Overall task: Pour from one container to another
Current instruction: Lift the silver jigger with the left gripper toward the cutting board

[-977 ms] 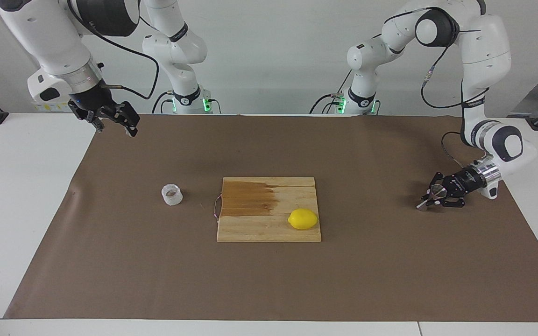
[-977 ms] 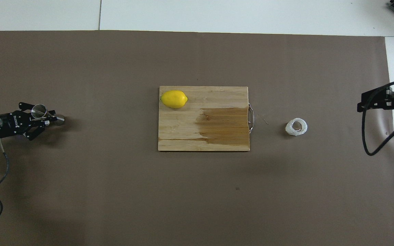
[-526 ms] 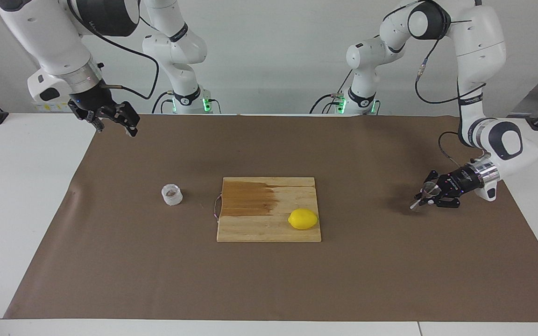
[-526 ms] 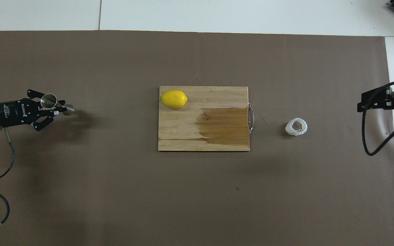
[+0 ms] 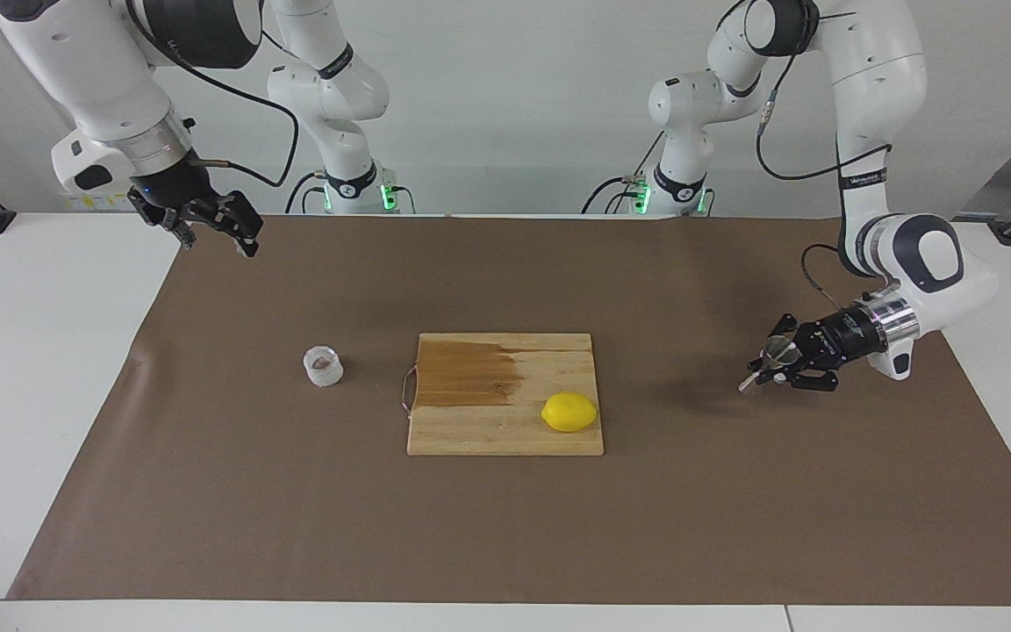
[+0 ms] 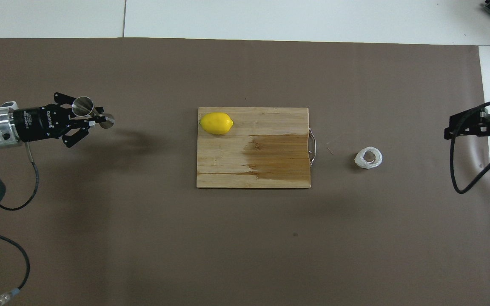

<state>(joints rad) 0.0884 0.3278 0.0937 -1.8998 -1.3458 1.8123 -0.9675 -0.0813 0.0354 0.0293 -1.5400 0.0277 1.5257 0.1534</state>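
your left gripper (image 5: 771, 366) is clamped on the steel jigger (image 5: 769, 359), which it carries tilted in the air above the brown mat (image 5: 734, 527) at the left arm's end of the table; in the overhead view one open cone of the jigger (image 6: 84, 106) faces up and the other end juts out past the fingertips. your right gripper (image 5: 207, 230) hangs with its jaws spread wide and nothing between them, above the mat at the right arm's end, about midway between the robots' edge of the table and the far edge; this arm waits. the plastic cup (image 5: 323, 366) stands upright on the mat, brownish contents showing inside, just beside the handle end of the cutting board (image 5: 488, 421) and toward the right arm's end. a lemon (image 5: 570, 412) lies on the board, at the corner farther from the robots and toward the left arm's end. part of the board nearer the cup is darker than the rest. jigger and cup are well apart, with the board between them.
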